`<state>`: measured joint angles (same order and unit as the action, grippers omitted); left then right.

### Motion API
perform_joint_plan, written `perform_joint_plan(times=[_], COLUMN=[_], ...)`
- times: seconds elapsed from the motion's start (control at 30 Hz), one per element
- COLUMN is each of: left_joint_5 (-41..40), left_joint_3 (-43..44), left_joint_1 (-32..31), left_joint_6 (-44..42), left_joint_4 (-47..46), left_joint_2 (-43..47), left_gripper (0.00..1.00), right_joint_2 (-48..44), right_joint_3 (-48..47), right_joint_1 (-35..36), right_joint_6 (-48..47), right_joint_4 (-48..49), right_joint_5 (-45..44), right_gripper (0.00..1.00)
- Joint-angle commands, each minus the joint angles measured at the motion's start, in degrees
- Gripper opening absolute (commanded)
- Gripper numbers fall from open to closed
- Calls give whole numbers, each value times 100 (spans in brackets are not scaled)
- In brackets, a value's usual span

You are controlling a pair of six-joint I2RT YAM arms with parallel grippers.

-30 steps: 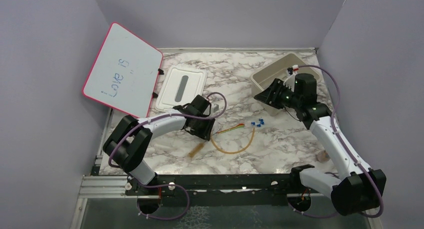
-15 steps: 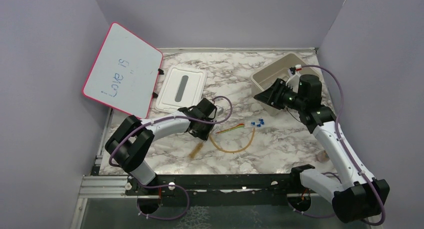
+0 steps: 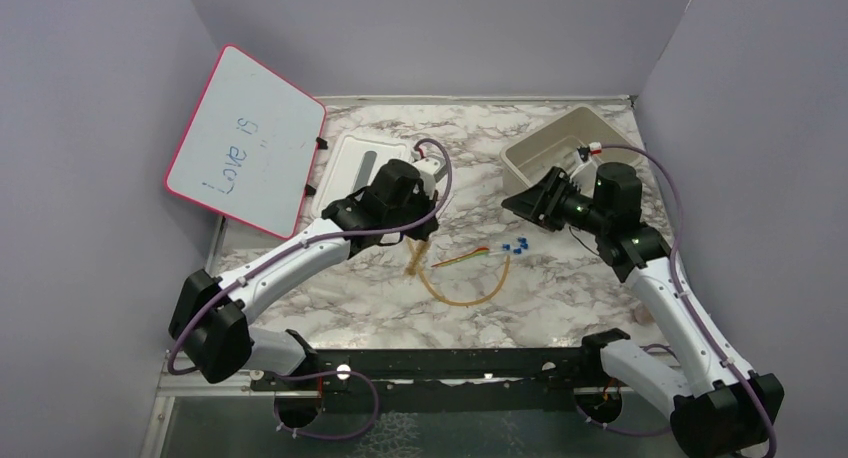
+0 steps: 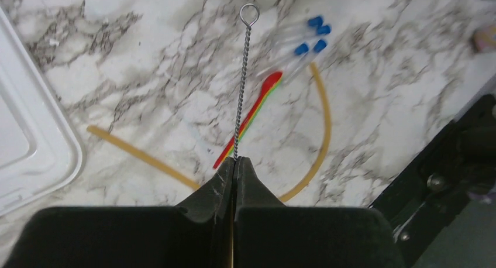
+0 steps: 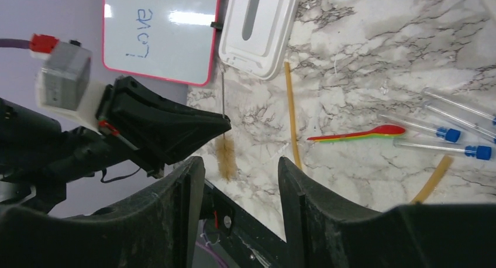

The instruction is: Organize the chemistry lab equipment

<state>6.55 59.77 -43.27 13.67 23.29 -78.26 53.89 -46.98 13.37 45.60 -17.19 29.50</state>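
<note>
My left gripper (image 3: 424, 230) (image 4: 235, 160) is shut on the twisted wire stem of the wire brush (image 4: 242, 75). The brush is off the table, and its tan bristles (image 3: 416, 262) (image 5: 226, 157) hang below the jaws. On the marble beneath lie the amber rubber tube (image 3: 470, 299) (image 4: 325, 122), the thin red-yellow-green stick (image 3: 462, 257) (image 4: 252, 117) and clear tubes with blue caps (image 3: 516, 246) (image 4: 313, 36). My right gripper (image 3: 522, 201) (image 5: 240, 162) hovers open to the right of these, facing the left gripper, with nothing between its fingers.
A beige bin (image 3: 560, 138) stands at the back right behind the right gripper. A white lid (image 3: 352, 176) lies at the back left, partly under the left arm. The pink-framed whiteboard (image 3: 245, 138) leans on the left wall. A small tan piece (image 3: 645, 314) lies near the right edge.
The left gripper closed on the brush lying on the table, then lifted it up and to the right. The right gripper shifted slightly left and stayed open.
</note>
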Motion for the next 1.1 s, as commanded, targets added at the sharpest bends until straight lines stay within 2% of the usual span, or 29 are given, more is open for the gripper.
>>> perform_joint_plan(times=[0.0,0.1,0.23,0.5,0.6,0.67,0.73,0.8,0.87,0.97,1.07], left_joint_5=[514,743,1117,1539,1626,1685,1692,1667,1625,1636,1718], left_joint_3=[216,152,174,226,254,255,239,216,211,211,191], left_joint_1=[-35,-33,-34,-37,-35,-34,-32,-26,-26,-24,-25], left_joint_6=[794,1291,1793,2206,2229,2228,2220,2217,2226,2236,2250], left_joint_4=[-1039,-1616,-2220,-2679,-2689,-2709,-2706,-2704,-2716,-2772,-2781], left_joint_2=[328,460,531,550,509,505,511,538,566,605,607], left_gripper=[0,0,0,0,0,0,0,0,0,0,0], right_joint_2=[-109,154,360,693,743,783,824,854,867,818,777], right_joint_3=[-227,-478,-540,-660,-671,-690,-726,-764,-752,-706,-632], right_joint_1=[223,354,563,1119,1140,1142,1142,1142,1142,1142,1142], right_joint_6=[170,42,46,216,324,398,448,429,375,254,301], right_joint_4=[226,283,863,1573,1666,1666,1632,1643,1666,1658,1745], right_joint_5=[-237,-52,412,422,153,-24,-144,-121,-26,29,-20], right_gripper=[57,61,62,61,57,50,39,34,35,43,43])
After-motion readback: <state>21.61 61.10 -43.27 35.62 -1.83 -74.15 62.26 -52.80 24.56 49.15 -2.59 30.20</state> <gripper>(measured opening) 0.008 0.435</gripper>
